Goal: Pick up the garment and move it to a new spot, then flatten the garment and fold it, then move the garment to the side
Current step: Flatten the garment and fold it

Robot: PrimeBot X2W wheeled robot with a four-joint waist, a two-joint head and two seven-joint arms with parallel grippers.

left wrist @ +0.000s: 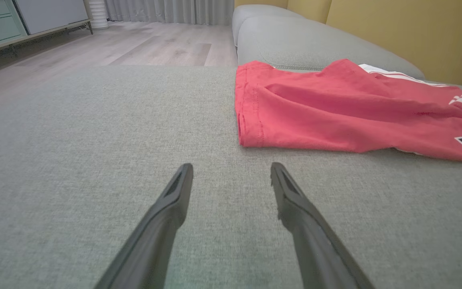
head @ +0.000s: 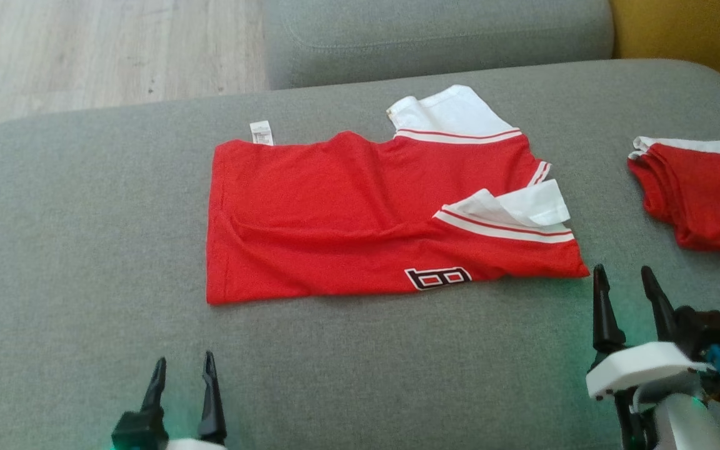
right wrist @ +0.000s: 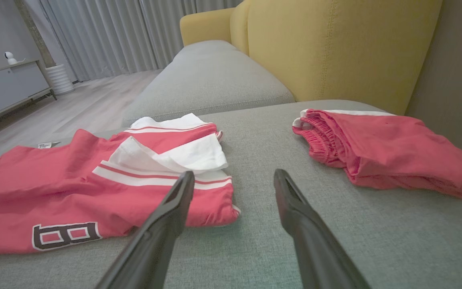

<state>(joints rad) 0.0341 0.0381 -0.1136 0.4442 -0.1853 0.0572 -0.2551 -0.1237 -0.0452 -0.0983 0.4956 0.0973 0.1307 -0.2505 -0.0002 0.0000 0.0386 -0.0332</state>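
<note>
1 shirt [head: 347,212], 1 shorts [head: 697,187], 1 sofa [head: 85,250], 2 grippers: L gripper [head: 185,357], R gripper [head: 621,269]

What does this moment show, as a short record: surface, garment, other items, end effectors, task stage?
surface: grey sofa
garment: red shirt with white sleeves, lying partly folded and flat, sleeves toward the robot's right
other item: red shorts, folded, to the right, apart from the shirt
left end effector: open, empty, short of the shirt's near left corner
right end effector: open, empty, just off the shirt's near right corner
stage: fold only partly done; move to the side not yet done
</note>
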